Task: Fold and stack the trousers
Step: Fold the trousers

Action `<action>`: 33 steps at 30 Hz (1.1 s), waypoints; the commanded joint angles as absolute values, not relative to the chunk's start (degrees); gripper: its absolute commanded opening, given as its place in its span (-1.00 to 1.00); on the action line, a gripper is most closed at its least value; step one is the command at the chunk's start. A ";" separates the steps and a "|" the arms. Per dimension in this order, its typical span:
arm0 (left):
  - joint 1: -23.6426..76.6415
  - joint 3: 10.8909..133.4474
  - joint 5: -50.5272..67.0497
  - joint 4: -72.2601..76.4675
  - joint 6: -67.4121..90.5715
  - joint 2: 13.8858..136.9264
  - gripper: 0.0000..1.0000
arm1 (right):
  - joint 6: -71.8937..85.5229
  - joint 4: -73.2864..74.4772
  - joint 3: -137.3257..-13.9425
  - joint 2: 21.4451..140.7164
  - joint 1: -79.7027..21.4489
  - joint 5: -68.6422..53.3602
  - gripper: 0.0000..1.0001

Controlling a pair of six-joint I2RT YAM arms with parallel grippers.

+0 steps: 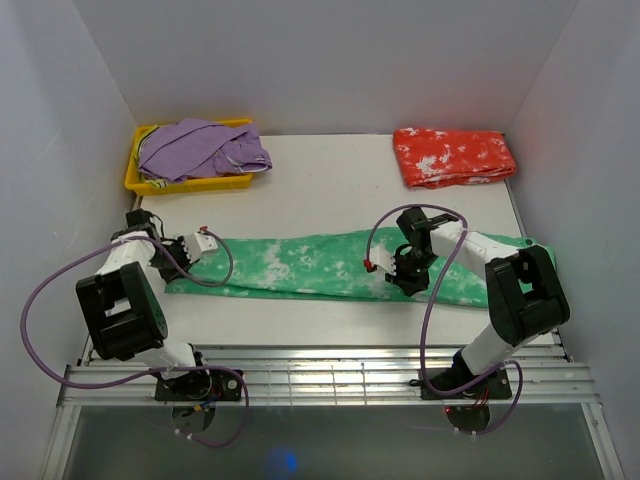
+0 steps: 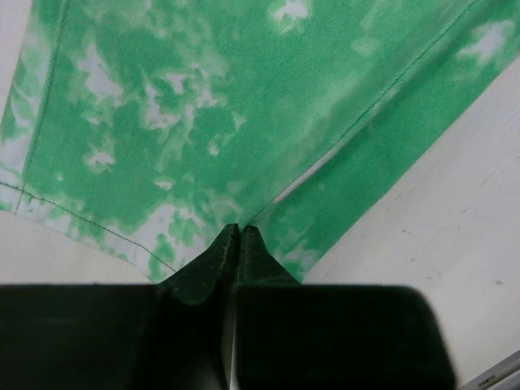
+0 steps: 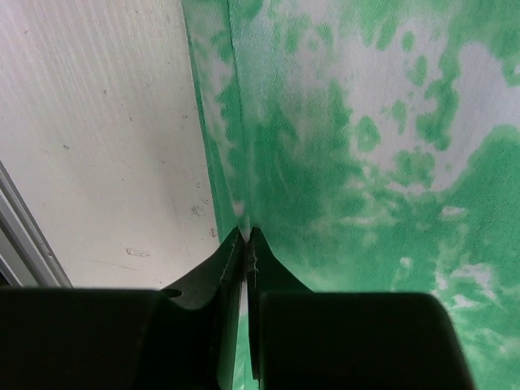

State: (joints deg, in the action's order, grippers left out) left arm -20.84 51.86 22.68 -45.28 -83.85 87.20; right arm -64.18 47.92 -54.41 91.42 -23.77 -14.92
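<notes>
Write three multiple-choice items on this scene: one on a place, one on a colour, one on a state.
1. Where on the table do the red-orange trousers lie?
A. near left corner
B. far right corner
C. centre

2. The bin holding the purple garment is:
A. yellow
B. blue
C. black

3. The left claw and right claw are:
A. open above the table
B. shut on the purple garment
C. shut on the green trousers

Answers:
1 B: the folded pair sits far right in the top view.
2 A: its walls are bright yellow.
3 C: both wrist views show the tips pinched on green cloth.
</notes>
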 commanded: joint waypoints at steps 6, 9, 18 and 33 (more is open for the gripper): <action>-20.57 58.09 25.40 -53.68 -83.93 80.08 -1.00 | -62.93 46.85 -56.60 88.33 -23.56 -13.54 -0.85; -20.57 57.84 24.96 -56.85 -84.90 77.96 -1.00 | -62.40 46.67 -57.39 87.72 -22.77 -13.01 -0.85; -20.21 48.00 23.65 -54.15 -83.24 80.94 -1.00 | -62.84 46.32 -56.25 88.15 -21.80 -12.39 -0.85; -24.42 45.79 13.01 -43.77 -79.00 92.19 -0.29 | -62.84 49.31 -56.52 92.91 -21.80 -13.10 0.10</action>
